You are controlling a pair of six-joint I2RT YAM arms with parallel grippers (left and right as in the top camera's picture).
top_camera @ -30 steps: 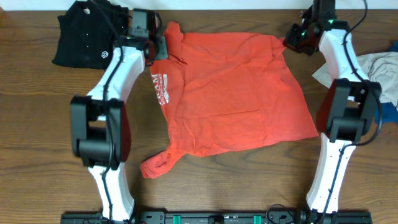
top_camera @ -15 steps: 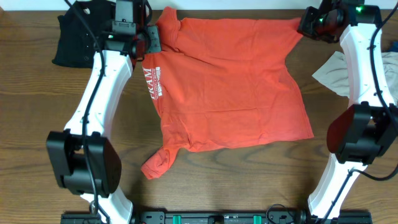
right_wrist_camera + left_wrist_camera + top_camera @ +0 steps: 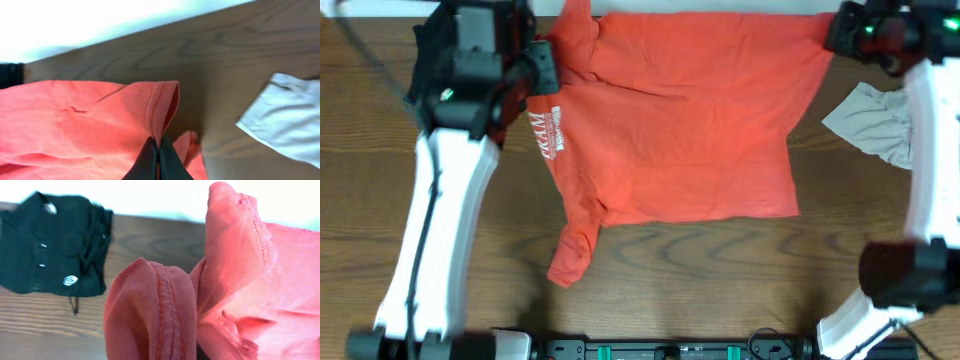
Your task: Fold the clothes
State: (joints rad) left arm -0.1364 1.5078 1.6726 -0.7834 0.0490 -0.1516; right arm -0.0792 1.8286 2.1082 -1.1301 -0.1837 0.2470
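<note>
The clothes here are chiefly a red-orange T-shirt (image 3: 680,120) with white lettering (image 3: 545,135), hanging stretched between both grippers at the far side of the table. My left gripper (image 3: 542,70) is shut on the shirt's far left corner. In the left wrist view, bunched hem (image 3: 160,310) hides the fingers. My right gripper (image 3: 835,35) is shut on the far right corner, and its dark fingers (image 3: 150,160) pinch a folded hem (image 3: 160,107). A sleeve (image 3: 572,255) trails toward the table's front. A black buttoned shirt (image 3: 50,245) lies to the left.
A pale grey garment (image 3: 870,120) lies crumpled at the right, close beside the right arm, and shows in the right wrist view too (image 3: 285,115). Bare wooden table (image 3: 720,280) spreads in front of the T-shirt. The far table edge (image 3: 150,35) runs just beyond both grippers.
Both grippers have moved toward the far edge and risen, pulling the T-shirt's far edge taut and lifting the shirt's body while the sleeve end at the front stays in place. The arms stand much more extended.
</note>
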